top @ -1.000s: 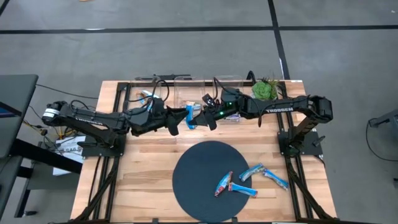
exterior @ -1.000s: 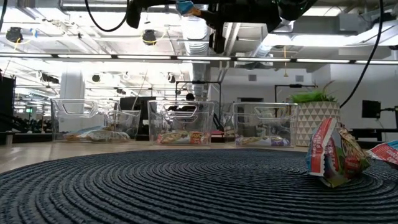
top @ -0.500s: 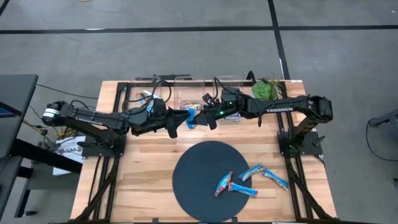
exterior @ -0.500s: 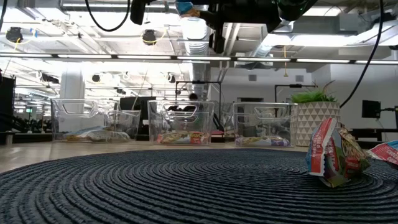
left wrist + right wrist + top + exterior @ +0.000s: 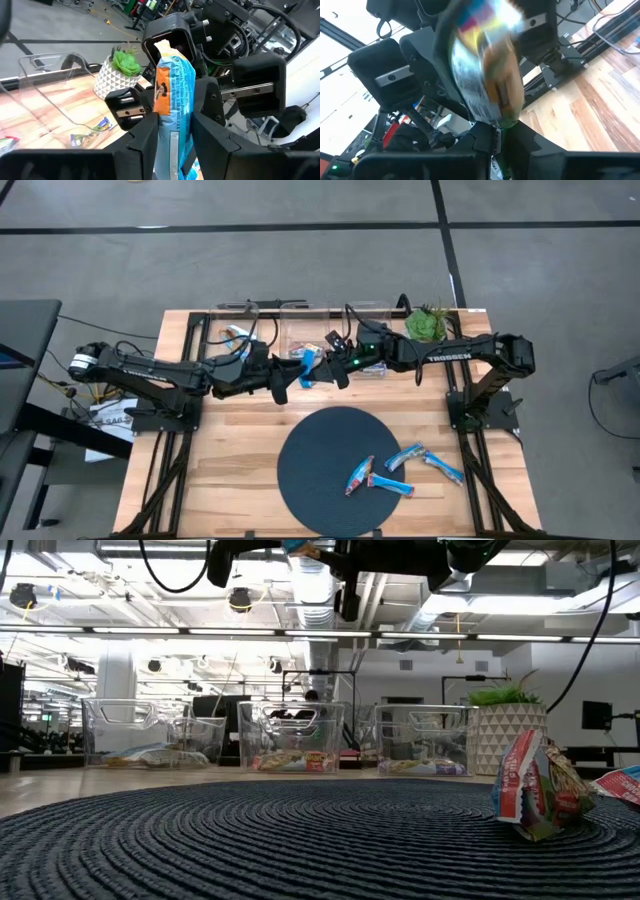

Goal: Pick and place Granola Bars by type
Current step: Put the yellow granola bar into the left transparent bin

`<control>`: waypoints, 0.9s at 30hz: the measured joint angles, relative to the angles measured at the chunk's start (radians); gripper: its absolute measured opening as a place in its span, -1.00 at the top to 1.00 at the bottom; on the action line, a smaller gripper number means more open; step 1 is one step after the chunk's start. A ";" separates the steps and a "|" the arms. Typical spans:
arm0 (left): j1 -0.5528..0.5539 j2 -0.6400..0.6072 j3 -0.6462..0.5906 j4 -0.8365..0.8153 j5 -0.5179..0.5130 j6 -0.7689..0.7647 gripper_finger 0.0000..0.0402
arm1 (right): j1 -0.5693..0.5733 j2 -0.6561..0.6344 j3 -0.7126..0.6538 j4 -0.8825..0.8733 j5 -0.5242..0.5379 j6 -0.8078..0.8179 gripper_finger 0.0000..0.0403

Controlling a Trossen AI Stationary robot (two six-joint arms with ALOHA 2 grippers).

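A blue granola bar with an orange patch is held in the air over the table's far middle, in front of the clear bins. My left gripper and my right gripper meet at it, only the right one shut on it. The left wrist view shows the bar standing up from my left fingers into the right gripper. Several more bars lie on and beside the dark round mat: a multicoloured one, another and two blue ones. My left gripper has the bar's near end between its two part-open fingers, which lie along the bar. The bar is lifted clear of the table. My right gripper has the bar's opposite end, coming at it from the table's right. In its own view the wrapper narrows down between its fingers.
Three clear bins stand along the far edge, each with some bars inside. A potted plant stands to their right. A crumpled multicoloured bar sits on the mat close to the low camera.
Both grippers have stayed together on the bar at about the same height. The left gripper has edged a little toward the table's near side.
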 joint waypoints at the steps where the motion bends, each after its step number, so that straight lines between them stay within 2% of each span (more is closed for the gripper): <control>1: 0.000 0.010 0.000 0.013 -0.001 0.000 0.45 | -0.001 0.000 0.002 0.000 -0.002 0.000 0.87; 10: 0.010 0.045 0.000 0.076 0.048 0.001 0.48 | 0.000 0.000 0.019 -0.009 -0.017 -0.009 0.88; 21: 0.013 0.045 0.000 0.076 0.045 0.006 0.79 | 0.000 0.000 0.020 -0.014 -0.013 -0.046 0.84; 27: 0.020 0.045 0.000 0.076 0.049 0.008 0.82 | -0.001 0.000 0.021 -0.022 -0.013 -0.062 0.73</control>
